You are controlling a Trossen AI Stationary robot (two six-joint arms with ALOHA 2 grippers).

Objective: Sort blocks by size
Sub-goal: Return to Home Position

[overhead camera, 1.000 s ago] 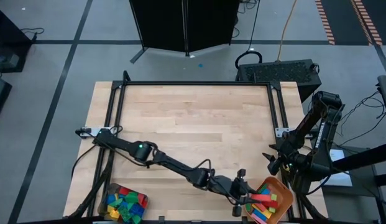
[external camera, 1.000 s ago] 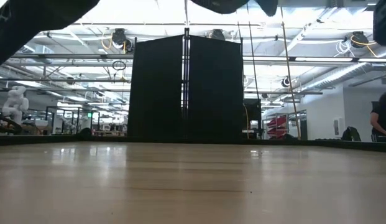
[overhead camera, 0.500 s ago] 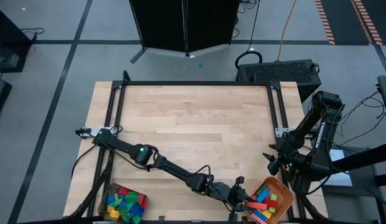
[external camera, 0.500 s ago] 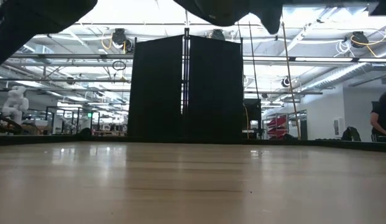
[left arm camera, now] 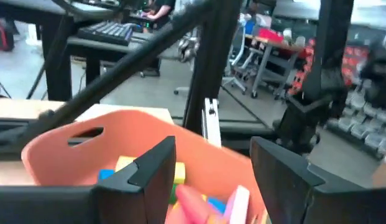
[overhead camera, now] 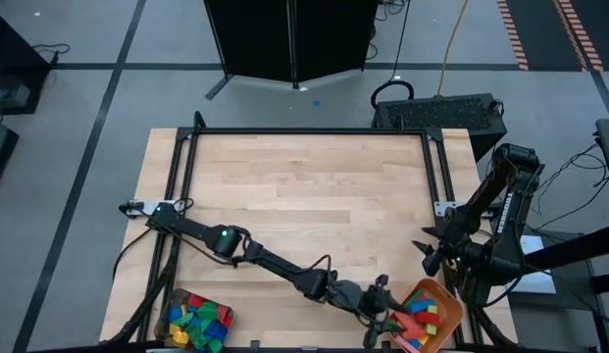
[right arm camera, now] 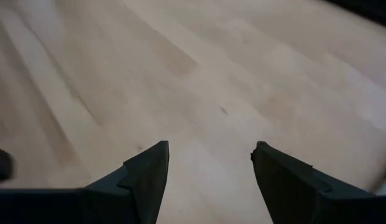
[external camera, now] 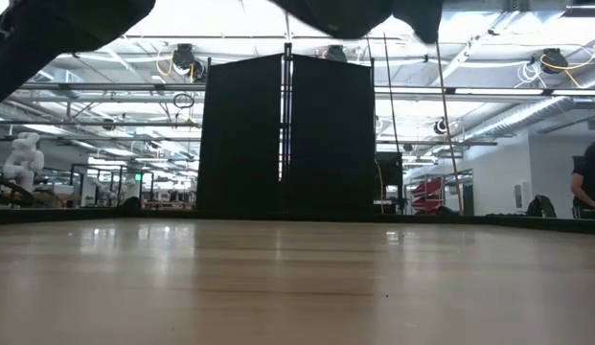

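An orange tray [overhead camera: 447, 298] stands at the table's near right corner and holds long blocks in red, yellow, blue and pink. My left gripper [overhead camera: 388, 314] reaches level over its left rim [left arm camera: 87, 134] and is open [left arm camera: 211, 149]. A long red block [left arm camera: 191, 202] lies in the tray between its fingers; I cannot tell whether a finger touches it. Several short blocks [overhead camera: 198, 320] fill a grey container at the near left corner. My right gripper [overhead camera: 428, 257] waits open at the table's right edge, over bare wood [right arm camera: 210, 149].
A black frame [overhead camera: 304, 130] runs along the table's far, left and right sides. The wide middle of the wooden table [overhead camera: 304, 196] is bare. My left arm [overhead camera: 275, 263] stretches slantwise across the near half, from its base at the left.
My left arm has sunk a little toward the table's near edge, with its gripper staying over the orange tray's left rim. The long red block at its fingertips now lies lower, inside the tray.
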